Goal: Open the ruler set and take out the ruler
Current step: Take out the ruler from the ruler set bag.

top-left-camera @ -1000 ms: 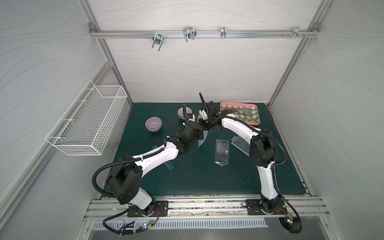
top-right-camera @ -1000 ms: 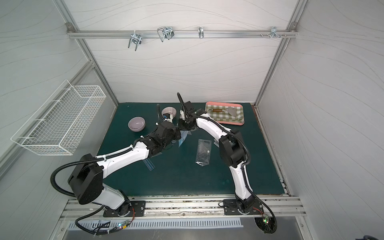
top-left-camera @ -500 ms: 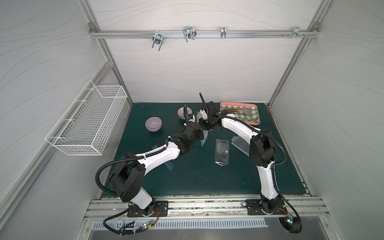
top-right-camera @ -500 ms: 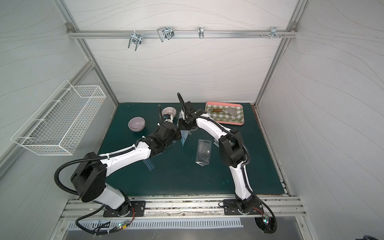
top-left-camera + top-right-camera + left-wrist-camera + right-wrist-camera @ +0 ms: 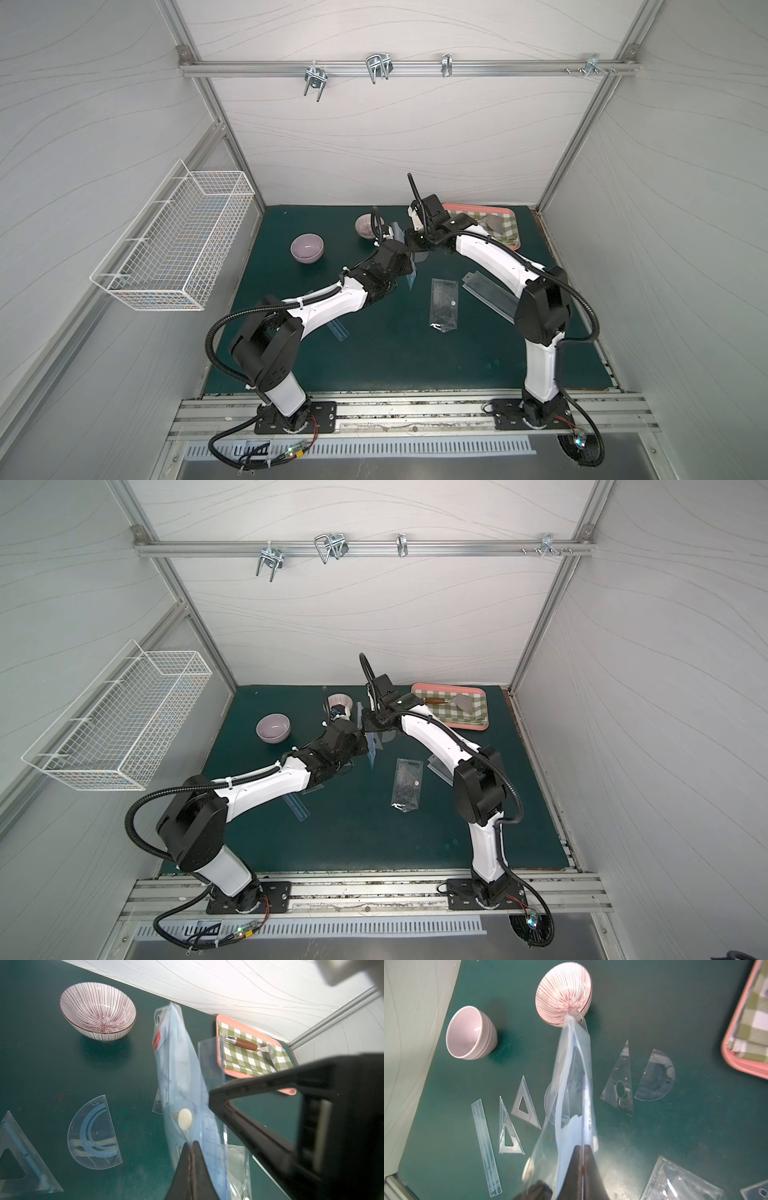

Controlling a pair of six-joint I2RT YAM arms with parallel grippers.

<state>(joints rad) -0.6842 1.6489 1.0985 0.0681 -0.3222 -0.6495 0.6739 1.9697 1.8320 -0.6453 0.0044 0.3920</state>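
Left fingers are pinched flat on the ruler set pouch (image 5: 176, 1068), held off the mat (image 5: 374, 353) near the striped bowl (image 5: 97, 1012); right fingers are pinched on a clear ruler (image 5: 207, 1068) that runs along its edge, in or out I cannot tell. Counted on the mat: two bowls, the second a lilac bowl (image 5: 471, 1032), one tray (image 5: 449, 685), three set squares (image 5: 525, 1103), two protractors (image 5: 654, 1076), one loose ruler (image 5: 486, 1147), two flat clear packs (image 5: 444, 305). Widest open mat lies toward the front rail (image 5: 415, 401)

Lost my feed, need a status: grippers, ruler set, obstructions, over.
Left gripper shut on pouch, lifted. Right gripper shut on ruler, not yet out. Protractor, set squares loose below, nothing blocking.
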